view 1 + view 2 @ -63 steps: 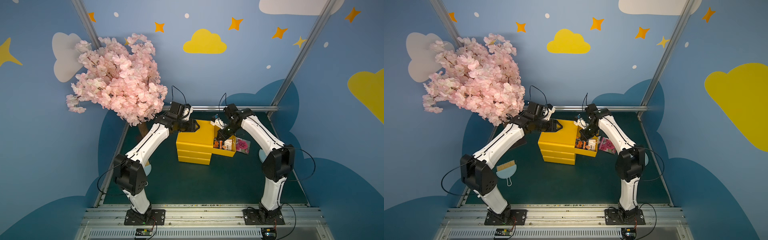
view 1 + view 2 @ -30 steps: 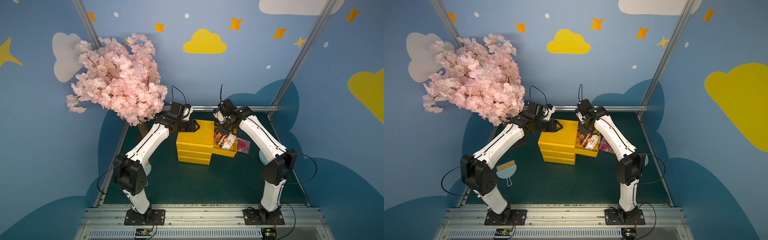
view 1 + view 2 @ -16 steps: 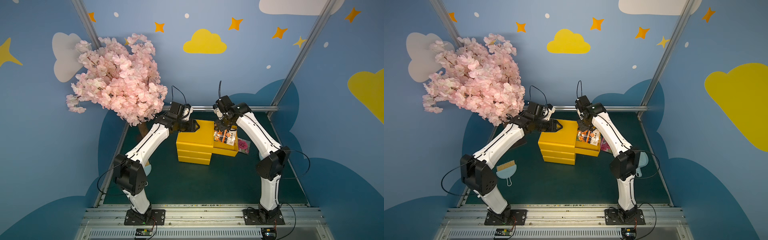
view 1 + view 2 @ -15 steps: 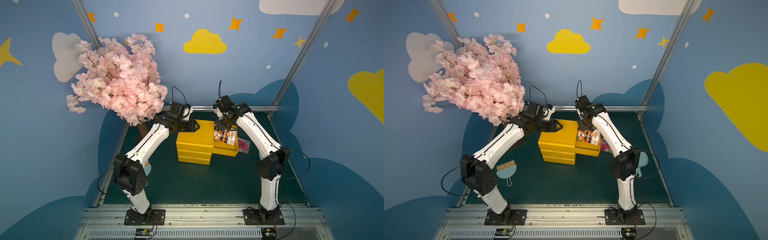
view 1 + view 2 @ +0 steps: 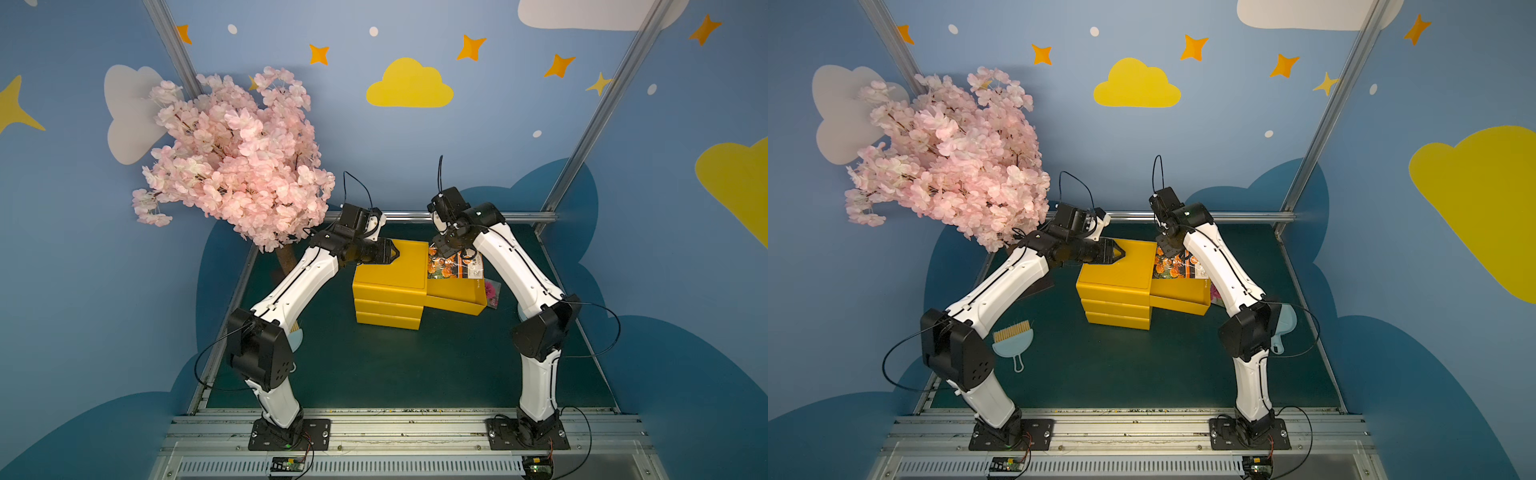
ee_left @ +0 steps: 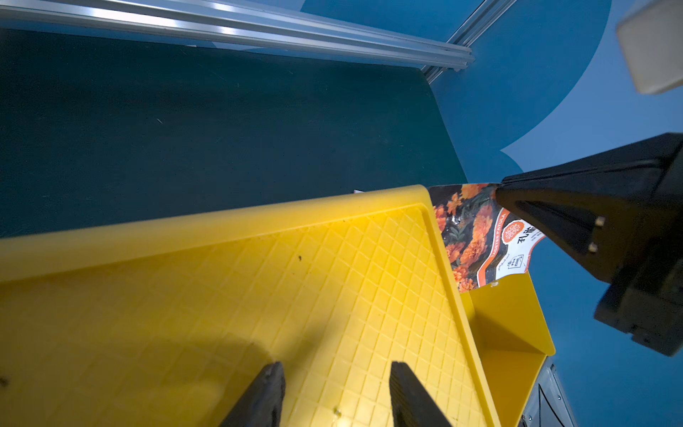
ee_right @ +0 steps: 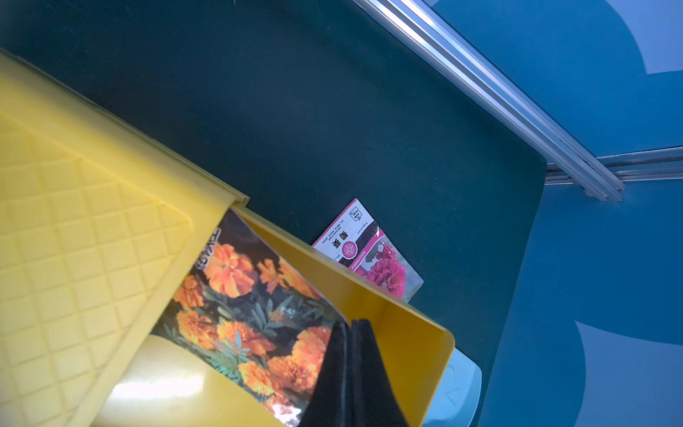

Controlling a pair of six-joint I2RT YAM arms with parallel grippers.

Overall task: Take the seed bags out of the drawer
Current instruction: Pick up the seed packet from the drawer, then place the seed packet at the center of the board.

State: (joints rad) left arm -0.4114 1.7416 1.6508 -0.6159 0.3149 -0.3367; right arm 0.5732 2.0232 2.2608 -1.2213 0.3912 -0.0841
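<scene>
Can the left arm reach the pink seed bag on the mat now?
Probably not. The pink seed bag lies beyond the open drawer from the left tool, and the right arm, holding the orange bag, crosses over that drawer.

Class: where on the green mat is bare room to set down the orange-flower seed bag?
Widest free patch: the mat in front of the yellow drawer unit, up to the front rail. A bare strip runs behind the unit, along the back rail. Crowded: beside the open drawer, by the pink seed bag and right arm.
</scene>
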